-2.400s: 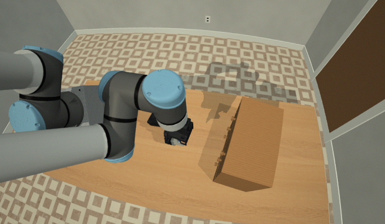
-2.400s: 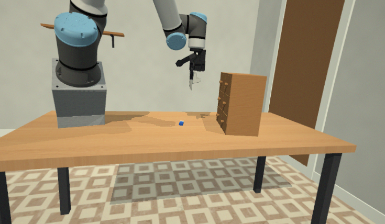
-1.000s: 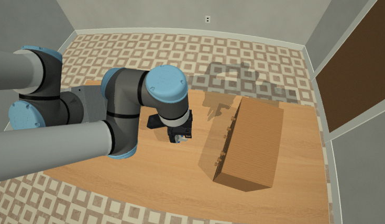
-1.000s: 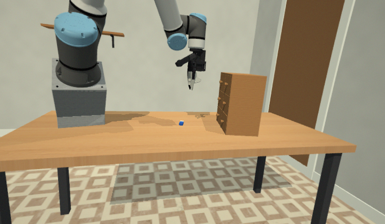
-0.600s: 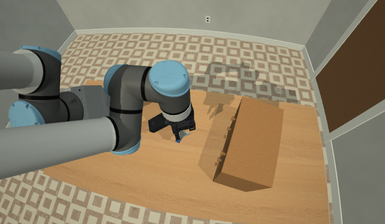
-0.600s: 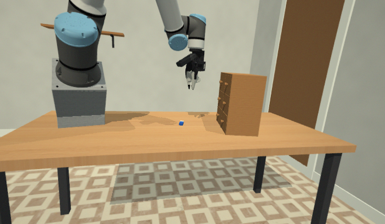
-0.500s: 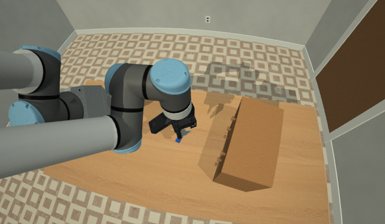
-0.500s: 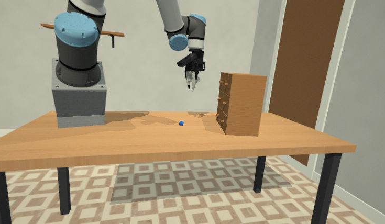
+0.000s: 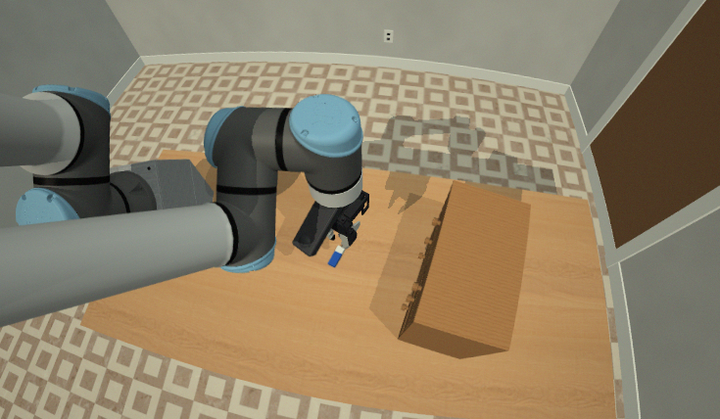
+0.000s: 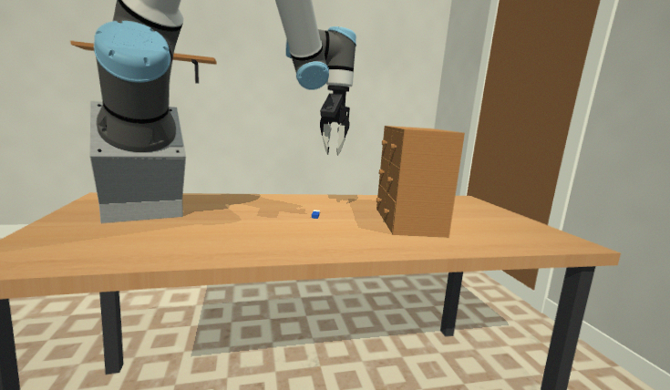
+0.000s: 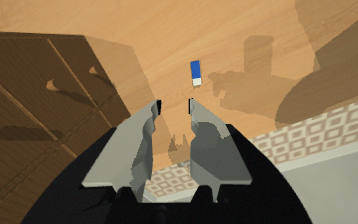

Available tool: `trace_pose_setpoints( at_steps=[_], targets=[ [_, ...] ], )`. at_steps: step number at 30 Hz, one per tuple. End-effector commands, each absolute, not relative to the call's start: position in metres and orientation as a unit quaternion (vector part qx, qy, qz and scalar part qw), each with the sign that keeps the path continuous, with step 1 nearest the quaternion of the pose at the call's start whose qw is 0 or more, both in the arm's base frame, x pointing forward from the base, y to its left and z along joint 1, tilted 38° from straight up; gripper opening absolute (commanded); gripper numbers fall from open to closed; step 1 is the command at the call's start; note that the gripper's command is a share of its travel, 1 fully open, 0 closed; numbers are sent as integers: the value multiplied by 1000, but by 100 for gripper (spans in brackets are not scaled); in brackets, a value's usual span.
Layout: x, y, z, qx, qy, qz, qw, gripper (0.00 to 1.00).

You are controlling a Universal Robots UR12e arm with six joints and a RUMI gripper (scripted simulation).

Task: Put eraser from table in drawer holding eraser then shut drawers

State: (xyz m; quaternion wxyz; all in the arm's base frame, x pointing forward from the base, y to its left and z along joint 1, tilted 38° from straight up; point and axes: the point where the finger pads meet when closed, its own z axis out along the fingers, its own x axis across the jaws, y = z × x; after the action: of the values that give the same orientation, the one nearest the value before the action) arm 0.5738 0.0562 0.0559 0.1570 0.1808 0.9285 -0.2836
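Note:
The eraser [image 9: 334, 258] [image 10: 314, 214] [image 11: 195, 71], blue with a white end, lies on the table. The wooden chest [image 9: 476, 259] [image 10: 427, 184] [image 11: 15, 75] stands upright on the table, to the right of the eraser in the top and exterior views. Its drawers look shut, with knobs on the side facing the eraser; their insides are hidden. My gripper [image 10: 333, 154] [image 11: 174, 100] is partly open and empty. It hangs high above the table, between the eraser and the chest in the exterior view. In the top view its fingers overlap the view close to the eraser's white end.
The table [image 9: 300, 322] [image 10: 279, 247] carries the robot's grey base [image 9: 171, 182] [image 10: 138, 179] at the left. A wall shelf [image 10: 201, 58] shows behind the arm. The chest's top is level with the lower part of my gripper in the exterior view.

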Motion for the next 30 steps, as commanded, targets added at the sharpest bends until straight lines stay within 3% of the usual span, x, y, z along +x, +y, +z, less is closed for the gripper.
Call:
trace_pose_setpoints(
  at_steps=[1, 30],
  targets=[
    [578, 65, 51, 64, 945, -296, 125, 20],
    [591, 116, 17, -436, 840, -319, -47, 20]
  ],
)
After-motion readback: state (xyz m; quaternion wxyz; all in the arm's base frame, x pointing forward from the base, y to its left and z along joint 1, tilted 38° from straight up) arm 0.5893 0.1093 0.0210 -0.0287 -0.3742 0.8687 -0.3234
